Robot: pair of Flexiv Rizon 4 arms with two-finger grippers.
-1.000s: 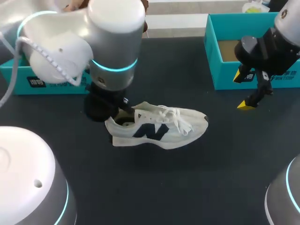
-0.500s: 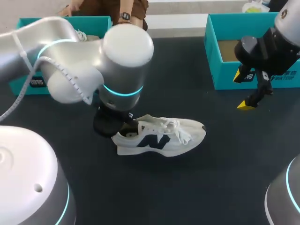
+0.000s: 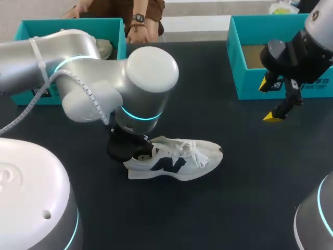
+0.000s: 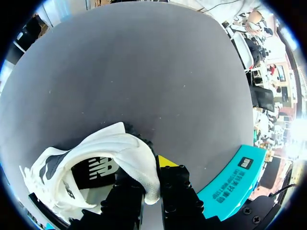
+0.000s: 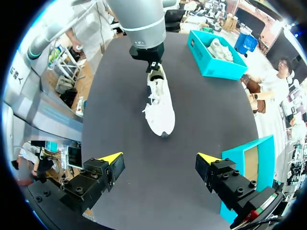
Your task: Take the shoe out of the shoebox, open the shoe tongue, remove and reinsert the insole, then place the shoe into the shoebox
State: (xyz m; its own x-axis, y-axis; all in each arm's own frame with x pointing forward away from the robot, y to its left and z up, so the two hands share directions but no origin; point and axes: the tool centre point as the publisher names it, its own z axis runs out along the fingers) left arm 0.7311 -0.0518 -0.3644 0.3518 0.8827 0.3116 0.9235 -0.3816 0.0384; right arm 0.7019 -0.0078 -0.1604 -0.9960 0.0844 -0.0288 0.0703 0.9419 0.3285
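Note:
A white shoe (image 3: 179, 159) with a dark side logo sits upright on the black table (image 3: 208, 94), toe to the right. My left gripper (image 3: 139, 152) is shut on its heel collar. In the left wrist view the white shoe (image 4: 112, 140) has its heel rim pinched in the left gripper (image 4: 146, 171), one finger inside and one outside. My right gripper (image 3: 278, 101) hangs open and empty beside the right shoebox (image 3: 244, 78). From the right wrist view, the shoe (image 5: 159, 105) lies well ahead of the open right gripper (image 5: 159, 159).
A teal shoebox (image 3: 73, 26) at the back left holds another pale shoe (image 3: 104, 48). The right teal box shows a bare cardboard floor. A person's hand (image 3: 136, 32) rests at the far edge by the left box. My left arm (image 3: 119, 88) looms over the shoe's heel.
My left arm has lowered the shoe by its heel onto the table. The right arm has stayed still.

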